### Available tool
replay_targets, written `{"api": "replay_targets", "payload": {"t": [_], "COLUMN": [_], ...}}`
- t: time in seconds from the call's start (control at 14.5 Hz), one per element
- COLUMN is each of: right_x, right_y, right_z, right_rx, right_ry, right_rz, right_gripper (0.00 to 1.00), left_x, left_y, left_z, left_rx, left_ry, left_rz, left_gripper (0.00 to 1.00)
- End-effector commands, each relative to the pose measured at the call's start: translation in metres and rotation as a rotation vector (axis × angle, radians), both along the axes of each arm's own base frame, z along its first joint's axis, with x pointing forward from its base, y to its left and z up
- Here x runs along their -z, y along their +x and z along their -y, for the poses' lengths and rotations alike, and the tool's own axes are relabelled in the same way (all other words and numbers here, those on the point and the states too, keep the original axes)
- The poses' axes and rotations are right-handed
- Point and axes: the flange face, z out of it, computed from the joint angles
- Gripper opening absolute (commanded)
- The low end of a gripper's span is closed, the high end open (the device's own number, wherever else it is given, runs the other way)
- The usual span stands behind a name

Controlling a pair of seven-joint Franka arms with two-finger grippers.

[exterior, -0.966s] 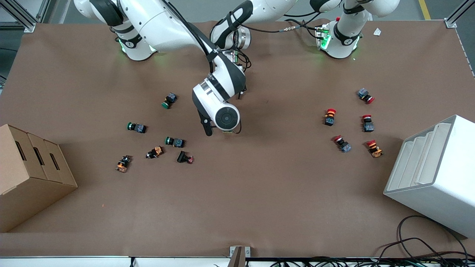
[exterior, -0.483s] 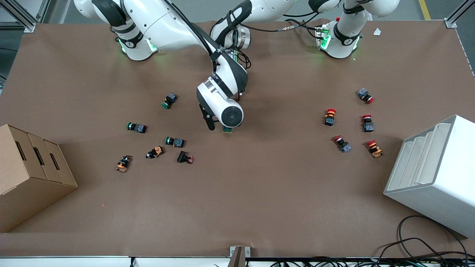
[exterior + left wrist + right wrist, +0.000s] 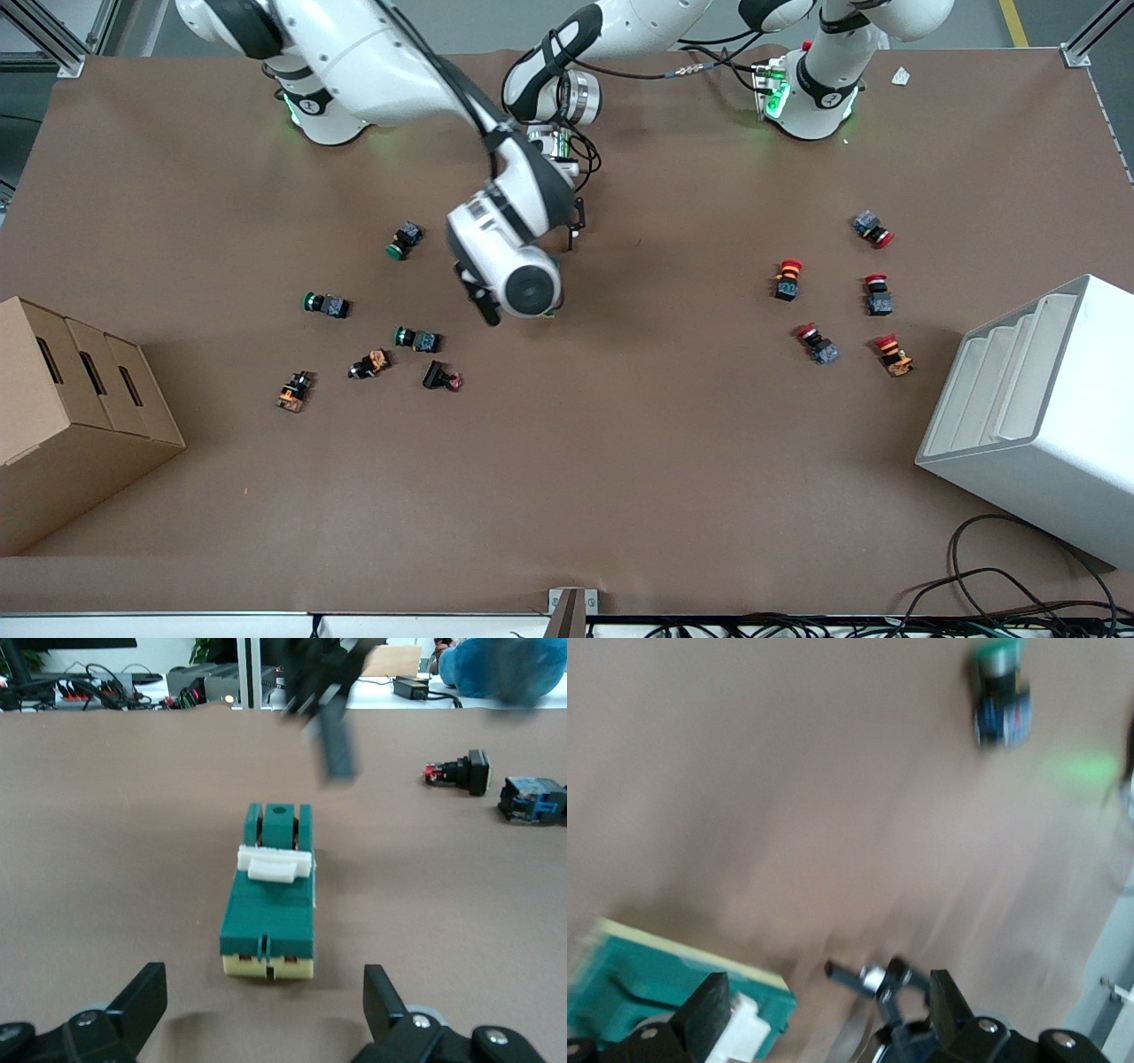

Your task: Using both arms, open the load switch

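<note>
**Load switch on bench, both tools near, neither gripping**

Load switch lies flat on the brown bench, mid-bench, mostly hidden in the front view under the right arm's wrist. Dark-green body, white piece across its top, cream strip at one end.

Left tool: fingers spread wide, low over the bench just beside the switch's cream end, not touching it.

Right tool: fingers spread, over the bench beside the switch, nothing between them. View is blurred.

Green-capped push buttons lie toward the right arm's end, red-capped ones toward the left arm's end. Cardboard box and white rack sit at the bench ends.
</note>
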Motion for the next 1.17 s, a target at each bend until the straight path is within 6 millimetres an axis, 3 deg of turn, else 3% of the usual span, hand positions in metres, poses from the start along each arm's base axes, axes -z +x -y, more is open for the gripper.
{"api": "replay_targets", "payload": {"t": [0.0, 0.21, 0.28, 0.48, 0.62, 0.83, 0.97, 1.1], "right_x": [-0.080, -0.131, -0.147, -0.198, -0.219, -0.237, -0.245, -0.252], "right_y": [0.055, 0.102, 0.109, 0.120, 0.120, 0.117, 0.118, 0.120], "right_z": [0.104, 0.223, 0.252, 0.351, 0.407, 0.460, 0.470, 0.475], "right_rx": [-0.128, -0.344, -0.419, -0.682, -0.772, -0.853, -0.863, -0.853], "right_ry": [0.132, 0.251, 0.279, 0.360, 0.401, 0.428, 0.417, 0.413], "right_rz": [0.060, 0.133, 0.154, 0.203, 0.232, 0.264, 0.274, 0.285], "right_gripper": [1.00, 1.00, 1.00, 1.00, 1.00, 1.00, 1.00, 1.00], "left_x": [0.000, -0.003, -0.003, -0.005, -0.012, -0.031, -0.063, -0.099], "left_y": [0.005, 0.009, 0.009, 0.014, 0.015, 0.012, 0.006, 0.016], "left_z": [0.005, 0.009, 0.009, 0.010, 0.013, 0.021, 0.043, 0.061], "left_rx": [0.029, 0.029, 0.030, 0.031, 0.018, -0.037, -0.106, -0.164], "left_ry": [0.020, 0.023, 0.023, 0.041, 0.030, 0.078, 0.097, 0.107], "left_rz": [0.039, 0.043, 0.044, 0.049, 0.044, -0.015, -0.116, -0.200], "left_gripper": [0.98, 0.98, 0.98, 0.99, 0.99, 0.99, 0.99, 0.99]}}
